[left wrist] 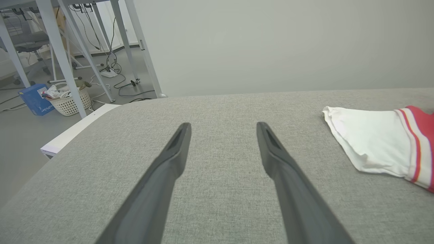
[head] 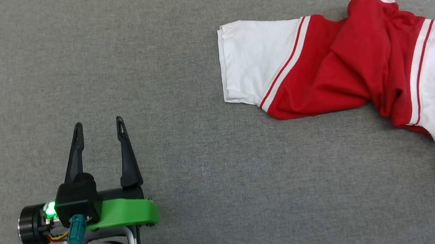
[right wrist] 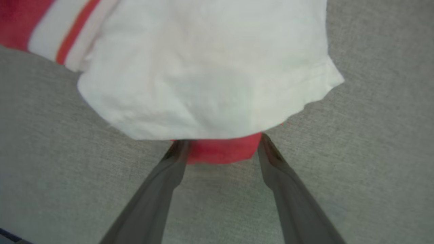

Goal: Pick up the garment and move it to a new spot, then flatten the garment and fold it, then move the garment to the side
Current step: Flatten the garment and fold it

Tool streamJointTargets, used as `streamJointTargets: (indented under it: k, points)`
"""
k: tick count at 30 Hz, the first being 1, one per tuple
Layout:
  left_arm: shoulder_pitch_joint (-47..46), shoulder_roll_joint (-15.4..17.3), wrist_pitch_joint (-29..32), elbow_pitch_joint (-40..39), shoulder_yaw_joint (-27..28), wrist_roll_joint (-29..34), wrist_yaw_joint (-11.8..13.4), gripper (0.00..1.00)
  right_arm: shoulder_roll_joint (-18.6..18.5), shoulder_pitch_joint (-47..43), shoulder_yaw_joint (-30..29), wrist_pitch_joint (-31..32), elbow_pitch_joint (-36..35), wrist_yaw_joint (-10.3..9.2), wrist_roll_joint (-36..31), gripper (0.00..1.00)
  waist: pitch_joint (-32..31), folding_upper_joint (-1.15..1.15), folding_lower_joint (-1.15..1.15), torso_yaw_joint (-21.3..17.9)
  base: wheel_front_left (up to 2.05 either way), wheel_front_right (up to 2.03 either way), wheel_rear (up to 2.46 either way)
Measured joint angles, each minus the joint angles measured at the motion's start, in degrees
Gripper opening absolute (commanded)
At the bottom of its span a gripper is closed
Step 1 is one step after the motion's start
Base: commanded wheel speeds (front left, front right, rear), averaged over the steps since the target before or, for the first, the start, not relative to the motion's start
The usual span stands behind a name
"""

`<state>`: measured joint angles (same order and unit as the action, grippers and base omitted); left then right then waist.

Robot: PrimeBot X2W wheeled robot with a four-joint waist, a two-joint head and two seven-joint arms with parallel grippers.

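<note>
The right hand (right wrist: 220, 145), fingers spread, straddles the red hem of the garment (head: 344, 61) — likely poised to pinch — while the left hand (head: 99, 128) hangs open, well apart.

My left dark two-finger gripper (head: 99, 126) sits at 8 o'clock, fingers spread, pointing to 12; right gripper (right wrist: 220, 142) at 4 o'clock, spread too.

blue box (left wrist: 34, 100) lettering, too small to read

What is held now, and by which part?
Nothing is held. The right gripper stands open around a red edge of the garment; the left gripper is open.
</note>
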<state>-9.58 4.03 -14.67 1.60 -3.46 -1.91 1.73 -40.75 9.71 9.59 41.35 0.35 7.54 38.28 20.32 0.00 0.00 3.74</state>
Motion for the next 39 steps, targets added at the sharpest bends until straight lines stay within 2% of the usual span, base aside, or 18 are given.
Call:
streamJointTargets:
  k: [6, 7, 8, 9, 13, 18, 25, 29, 34, 39]
  points:
    - [-1.53, -0.01, 0.0, 0.55, 0.13, 0.0, -0.04, 1.0, -1.11, 3.41, 4.99, -1.85, 4.71, -0.07, -1.18, 1.0, 2.5, 0.0, 0.0, 1.13, 0.0, 0.0, 0.0]
    - [-1.53, -0.01, 0.0, 0.71, 0.18, 0.0, -0.03, 1.0, -1.57, 3.73, 5.75, -1.92, 5.05, -0.02, -0.98, 0.8, 2.55, 0.0, 0.0, 1.32, 0.0, 0.0, 0.0]
    - [-1.52, -0.01, 0.0, 0.88, 0.23, 0.0, -0.02, 1.0, -1.86, 4.02, 6.46, -2.65, 5.38, -0.02, -0.93, 0.37, 2.45, 0.0, 0.0, 1.38, 0.0, 0.0, 0.0]
    - [-1.5, -0.03, 0.0, 1.01, 0.29, 0.0, 0.0, 1.0, -1.98, 4.17, 6.97, -3.6, 5.73, -0.02, -0.76, 0.0, 2.27, 0.0, 0.0, 1.39, 0.0, 0.0, 0.0]
    - [-1.0, -0.05, 0.0, 1.53, 0.78, -0.04, 0.04, 1.0, -1.63, 4.7, 8.0, -7.31, 5.68, -0.05, 0.58, 0.0, 1.1, 0.0, 0.0, 1.04, 0.0, 0.0, 0.0]
    - [0.21, -0.01, 0.0, 1.63, 1.18, -0.07, 0.04, 1.0, -1.21, 4.45, 7.47, -9.85, 0.67, -0.08, 3.93, 0.0, -1.79, 0.0, 0.0, -0.12, 0.0, 0.0, 0.0]
    - [2.0, -0.01, 0.0, 1.47, 1.27, -0.05, 0.04, 1.0, -2.03, 3.48, 0.49, -9.7, -11.16, -0.07, 7.28, 0.0, -5.55, 0.0, 0.0, -1.53, 0.0, 0.0, 0.0]
    - [2.38, -0.01, 0.0, 1.09, 1.27, -0.05, 0.04, 1.0, -1.92, 3.18, -3.79, -7.75, -15.29, -0.05, 8.49, 0.0, -6.32, 0.0, 0.0, -2.03, 0.0, 0.0, 0.0]
    - [2.52, -0.03, 0.0, 0.52, 1.07, -0.05, 0.07, 1.0, -2.05, 3.92, -8.1, -4.99, -16.05, -0.04, 8.14, 0.0, -5.28, 0.0, 0.0, -1.7, 0.0, 0.0, 0.0]
    - [2.08, -0.07, 0.0, 0.33, 0.69, -0.07, 0.04, 1.0, -2.14, 10.5, -8.2, -2.25, -11.78, -0.03, 5.46, 0.0, -2.86, 0.0, 0.0, -0.91, 0.0, 0.0, 0.0]
